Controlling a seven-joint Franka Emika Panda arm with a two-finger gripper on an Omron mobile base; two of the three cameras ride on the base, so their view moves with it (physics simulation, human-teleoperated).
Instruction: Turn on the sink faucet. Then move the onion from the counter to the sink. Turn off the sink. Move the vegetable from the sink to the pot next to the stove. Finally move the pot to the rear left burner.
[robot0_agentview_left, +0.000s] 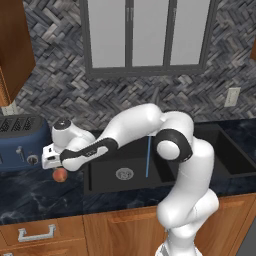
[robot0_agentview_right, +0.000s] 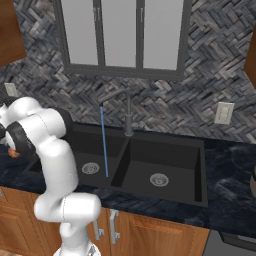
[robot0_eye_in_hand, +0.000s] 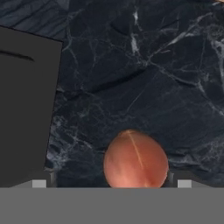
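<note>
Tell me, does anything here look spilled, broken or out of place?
Nothing is spilled or broken. A thin stream of water runs from the sink faucet into the sink. The onion sits whole on the counter.

onion (robot0_eye_in_hand: 135, 159) on counter (robot0_eye_in_hand: 144, 78), left of sink (robot0_agentview_left: 125, 172), toaster (robot0_agentview_left: 22, 141) behind

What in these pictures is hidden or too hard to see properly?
- The onion: in the left base view the arm covers its top; in the hand view the bottom band cuts off its lower part.
- The pincer: just its fingertips peek up in the hand view.
- The sink: in the left base view the arm hides its middle.
- The toaster: cut by the left edge.
</note>
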